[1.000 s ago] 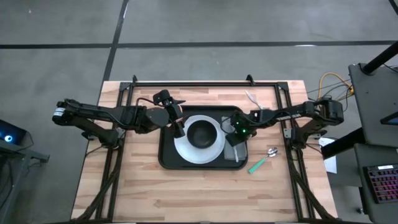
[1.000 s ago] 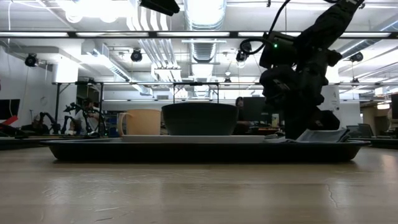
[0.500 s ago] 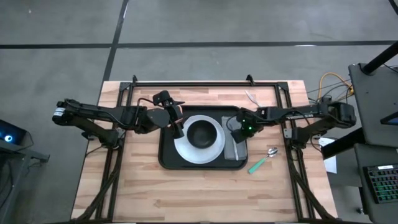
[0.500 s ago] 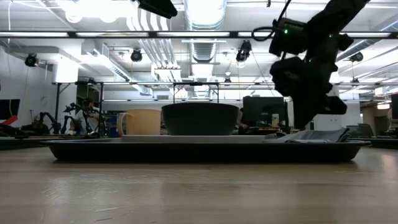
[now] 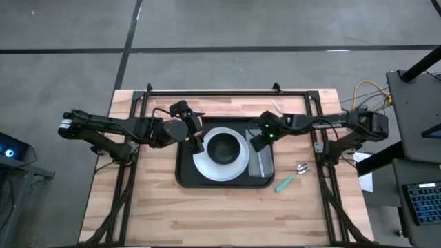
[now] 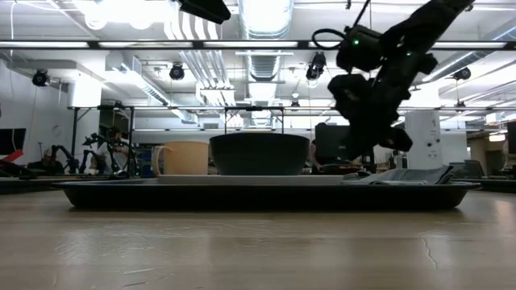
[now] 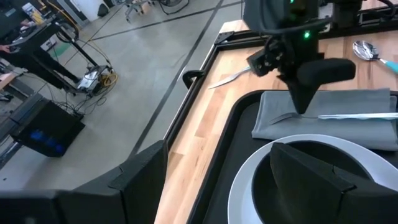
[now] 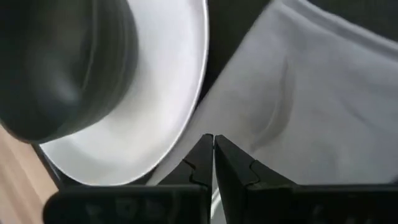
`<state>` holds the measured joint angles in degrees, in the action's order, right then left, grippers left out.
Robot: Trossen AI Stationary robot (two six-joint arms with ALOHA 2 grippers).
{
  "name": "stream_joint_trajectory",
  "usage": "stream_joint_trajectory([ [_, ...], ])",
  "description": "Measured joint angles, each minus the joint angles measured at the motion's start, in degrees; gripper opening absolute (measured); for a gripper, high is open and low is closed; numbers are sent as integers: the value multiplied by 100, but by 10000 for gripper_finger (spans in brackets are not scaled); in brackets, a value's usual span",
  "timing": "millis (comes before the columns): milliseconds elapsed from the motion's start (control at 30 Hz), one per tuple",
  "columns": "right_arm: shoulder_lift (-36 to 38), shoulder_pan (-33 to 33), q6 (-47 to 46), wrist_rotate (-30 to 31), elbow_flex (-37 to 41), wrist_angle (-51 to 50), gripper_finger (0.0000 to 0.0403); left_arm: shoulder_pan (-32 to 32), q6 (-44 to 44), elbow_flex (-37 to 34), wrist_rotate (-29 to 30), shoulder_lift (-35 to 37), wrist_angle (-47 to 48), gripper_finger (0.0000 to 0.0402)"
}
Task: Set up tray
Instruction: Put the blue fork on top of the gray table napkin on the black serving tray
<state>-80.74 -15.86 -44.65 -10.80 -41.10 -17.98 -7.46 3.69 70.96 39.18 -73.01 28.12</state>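
The black tray (image 5: 185, 176) lies mid-table and carries a white plate (image 5: 207, 165) with a black bowl (image 5: 224, 147) on it. A grey napkin (image 5: 263, 164) lies in the tray's right part, with a silver utensil (image 7: 360, 115) on top of it. My right gripper (image 5: 253, 143) is shut and points down just above the napkin's far end (image 8: 292, 93), beside the plate's rim. My left gripper (image 5: 198, 143) hangs open above the plate's left edge, and the left wrist view looks down on the bowl (image 7: 323, 168).
A green-handled spoon (image 5: 295, 172) lies on the wood to the right of the tray. A silver utensil (image 5: 279, 109) lies near the far edge. A tan mug (image 6: 181, 159) shows left of the bowl in the low view. Bare wood stretches along the near side.
My right gripper has risen off the napkin and moved toward the far edge and a little left, and now hangs over the napkin's far end. The napkin's raised end still stands up a little. The left arm has kept still.
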Motion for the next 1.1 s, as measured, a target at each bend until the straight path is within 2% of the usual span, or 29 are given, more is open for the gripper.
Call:
stream_joint_trajectory([
  [267, -602, -133, 508, -14, -705, -605, 8, -2, -36, 0, -9, 0, 42, 262],
  [533, -990, -146, 677, -75, -897, -912, 8, -2, -102, 0, -11, 1, 81, 262],
  [1100, -724, -245, 816, 227, -634, -1345, 8, -127, -125, 2, -9, 0, 131, 262],
])
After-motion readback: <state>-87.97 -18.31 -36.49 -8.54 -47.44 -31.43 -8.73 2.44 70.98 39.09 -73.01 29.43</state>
